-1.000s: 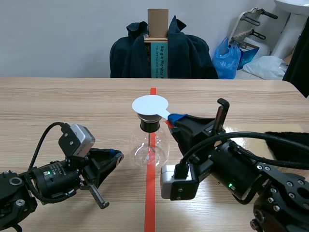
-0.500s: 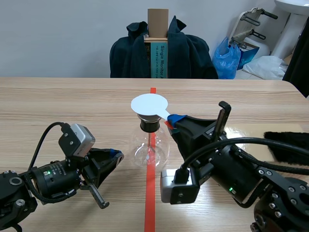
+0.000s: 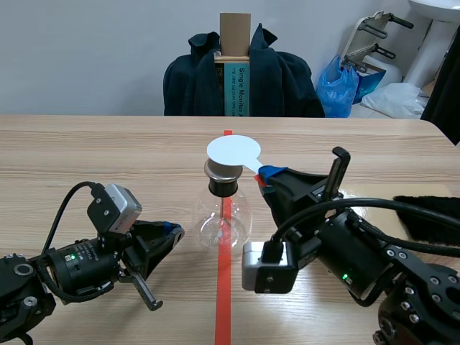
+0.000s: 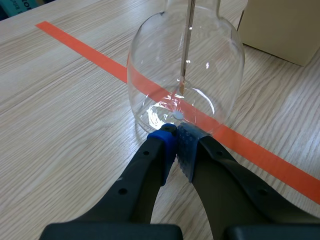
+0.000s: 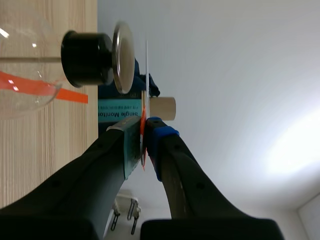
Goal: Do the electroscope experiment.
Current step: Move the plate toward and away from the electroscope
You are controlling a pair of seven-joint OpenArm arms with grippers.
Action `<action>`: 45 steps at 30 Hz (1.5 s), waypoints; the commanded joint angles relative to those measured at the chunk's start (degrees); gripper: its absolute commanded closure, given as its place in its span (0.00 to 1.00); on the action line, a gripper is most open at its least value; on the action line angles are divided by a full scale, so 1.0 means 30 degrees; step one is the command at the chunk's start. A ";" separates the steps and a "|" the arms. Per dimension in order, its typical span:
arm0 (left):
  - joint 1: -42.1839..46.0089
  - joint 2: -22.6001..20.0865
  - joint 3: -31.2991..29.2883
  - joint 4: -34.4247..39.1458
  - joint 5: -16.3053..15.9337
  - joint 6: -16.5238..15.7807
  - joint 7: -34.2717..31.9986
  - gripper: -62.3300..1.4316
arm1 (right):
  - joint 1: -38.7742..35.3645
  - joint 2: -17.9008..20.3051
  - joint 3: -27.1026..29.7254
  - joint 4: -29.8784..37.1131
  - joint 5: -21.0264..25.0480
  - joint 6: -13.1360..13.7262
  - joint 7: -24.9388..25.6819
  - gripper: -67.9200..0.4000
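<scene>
The electroscope, a clear glass flask (image 3: 224,218) with a black stopper (image 3: 222,187) and a metal top plate (image 3: 221,171), stands on the red tape line. A white disc (image 3: 233,151) hovers just above that plate, shifted a little right. My right gripper (image 3: 267,175) is shut on the disc's handle. In the right wrist view the disc (image 5: 146,70) shows edge on, a small gap away from the metal plate (image 5: 124,57), with the right gripper (image 5: 145,127) clamped on it. My left gripper (image 3: 172,231) is shut on nothing, its tips (image 4: 176,134) at the flask's (image 4: 185,65) base.
A black fur cloth (image 3: 431,215) lies at the right on the table. A pale board (image 4: 282,25) lies to the right of the flask. Behind the table a chair draped with a dark jacket (image 3: 241,75) holds a box; a blue bag (image 3: 338,88) sits beside it.
The right gripper has carried the white disc slightly right above the metal top plate. The left arm has not moved.
</scene>
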 commanded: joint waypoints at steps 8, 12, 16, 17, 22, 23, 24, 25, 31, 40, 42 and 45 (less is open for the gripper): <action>-0.0102 0.0044 -0.0131 0.0328 -0.0124 0.0044 -0.0284 0.93 | 0.0175 0.0255 0.0029 0.0372 0.0058 -0.0168 -0.3198 0.98; -0.0102 0.0044 -0.0131 0.0328 -0.0124 0.0044 -0.0284 0.93 | 0.0175 0.0255 0.0029 0.0372 0.0058 -0.0160 -0.4218 0.98; -0.0102 0.0044 -0.0131 0.0328 -0.0124 0.0044 -0.0284 0.93 | 0.0175 0.0255 0.0029 0.0372 0.0058 -0.0160 -0.5100 0.98; -0.0102 0.0044 -0.0131 0.0328 -0.0124 0.0044 -0.0284 0.93 | 0.0175 0.0255 0.0029 0.0372 0.0058 -0.0160 -0.5231 0.98; -0.0102 0.0044 -0.0131 0.0328 -0.0124 0.0044 -0.0284 0.93 | -0.0036 0.0262 0.0029 0.0372 0.0058 -0.0153 -0.5319 0.98; -0.0102 0.0044 -0.0131 0.0328 -0.0124 0.0044 -0.0284 0.93 | -0.0109 0.0262 0.0029 0.0372 0.0029 -0.0153 -0.5231 0.98; -0.0102 0.0044 -0.0131 0.0328 -0.0124 0.0044 -0.0284 0.93 | -0.0160 0.0262 0.0022 0.0372 0.0000 -0.0160 -0.5144 0.98; -0.0102 0.0044 -0.0131 0.0328 -0.0124 0.0044 -0.0284 0.93 | -0.0211 0.0262 0.0022 0.0372 0.0000 -0.0168 -0.5013 0.98; -0.0102 0.0044 -0.0131 0.0328 -0.0124 0.0044 -0.0284 0.93 | -0.0255 0.0255 0.0022 0.0372 -0.0379 -0.0452 -0.3993 0.98; -0.0102 0.0044 -0.0131 0.0328 -0.0124 0.0044 -0.0284 0.93 | -0.0255 0.0255 0.0022 0.0372 -0.0911 -0.0459 -0.1231 0.98; -0.0102 0.0044 -0.0131 0.0328 -0.0124 0.0044 -0.0284 0.93 | -0.0255 0.0255 0.0022 0.0372 -0.1188 -0.0459 -0.0925 0.98; -0.0102 0.0044 -0.0131 0.0328 -0.0124 0.0044 -0.0284 0.93 | -0.0255 0.0255 0.0022 0.0372 -0.1311 -0.0648 -0.0452 0.98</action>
